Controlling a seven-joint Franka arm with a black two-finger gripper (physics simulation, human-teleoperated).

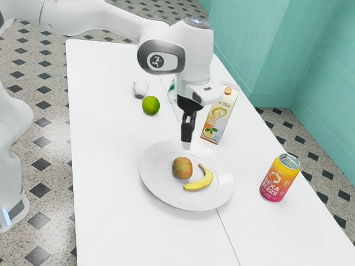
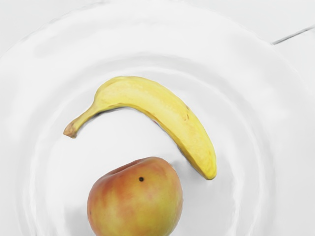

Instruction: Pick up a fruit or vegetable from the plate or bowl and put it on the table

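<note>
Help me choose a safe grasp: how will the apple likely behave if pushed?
The apple would probably roll, given its rounded sides. Its smooth-looking skin may let it slip from an off-centre grip. The banana curves close beside it, so might get nudged too.

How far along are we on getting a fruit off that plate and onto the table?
No pick shows: the apple and banana both rest on the plate. The lime is on the table, but whether it came from the plate I can't tell. In hand: nothing visible; the gripper hangs above the plate. Left: grasp either fruit, lift, set it on the table.
</note>
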